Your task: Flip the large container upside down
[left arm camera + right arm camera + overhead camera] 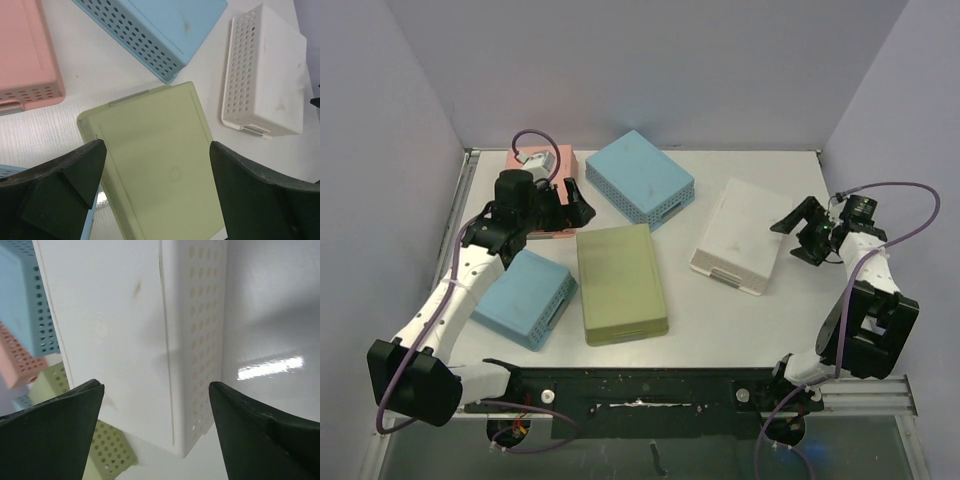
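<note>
Green large container [621,283] is seen base-up at frame centre.
Inversion is judged done; left gripper [156,150] and right gripper [156,390] are held spread, nothing grasped.

open table [720,320] right of green container [620,283]

Robot lab: white table [750,325] (plain grey walls [670,60]).
</note>
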Robot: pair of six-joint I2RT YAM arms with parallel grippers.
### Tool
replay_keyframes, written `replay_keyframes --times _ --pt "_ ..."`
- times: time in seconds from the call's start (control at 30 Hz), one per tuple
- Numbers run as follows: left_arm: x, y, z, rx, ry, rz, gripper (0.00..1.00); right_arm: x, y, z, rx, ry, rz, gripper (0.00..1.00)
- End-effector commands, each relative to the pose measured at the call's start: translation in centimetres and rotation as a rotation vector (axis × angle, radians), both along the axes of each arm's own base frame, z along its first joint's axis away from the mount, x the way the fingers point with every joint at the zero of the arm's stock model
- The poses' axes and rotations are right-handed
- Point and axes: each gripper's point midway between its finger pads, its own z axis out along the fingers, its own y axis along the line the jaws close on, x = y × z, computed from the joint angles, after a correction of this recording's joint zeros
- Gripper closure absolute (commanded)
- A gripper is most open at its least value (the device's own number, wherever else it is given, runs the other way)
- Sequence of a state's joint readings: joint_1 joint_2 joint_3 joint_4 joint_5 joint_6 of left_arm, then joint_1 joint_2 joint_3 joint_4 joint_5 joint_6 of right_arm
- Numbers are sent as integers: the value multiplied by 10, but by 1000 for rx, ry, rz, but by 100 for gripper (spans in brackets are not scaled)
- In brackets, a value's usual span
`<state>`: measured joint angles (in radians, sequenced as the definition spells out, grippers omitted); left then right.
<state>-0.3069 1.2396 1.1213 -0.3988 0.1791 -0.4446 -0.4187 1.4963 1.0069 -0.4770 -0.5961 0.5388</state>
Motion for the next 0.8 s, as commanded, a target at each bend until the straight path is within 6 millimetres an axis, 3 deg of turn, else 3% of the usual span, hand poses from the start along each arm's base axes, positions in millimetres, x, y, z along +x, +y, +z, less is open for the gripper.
replay_keyframes --times 0.0,0.07,0.17,0.27,0.43,0.57,0.77 --pt "7 -16 19 -51 -45 -68 14 -12 -61 32 -387 82 -183 0" --pt "12 -12 16 -44 -30 -31 14 -17 -78 57 -597 126 -263 2" --pt "23 4 6 -18 3 95 14 -20 -80 98 -781 119 -338 2" --pt "34 22 -3 28 36 204 14 -18 -82 145 -818 28 -440 2" --pt "45 24 -11 91 99 190 14 -21 -88 218 -886 -160 -627 2" --pt "49 29 -16 136 116 187 14 -26 -84 238 -876 -282 -657 2" --pt "49 35 -9 147 73 210 15 -35 -81 226 -897 -340 -628 2"
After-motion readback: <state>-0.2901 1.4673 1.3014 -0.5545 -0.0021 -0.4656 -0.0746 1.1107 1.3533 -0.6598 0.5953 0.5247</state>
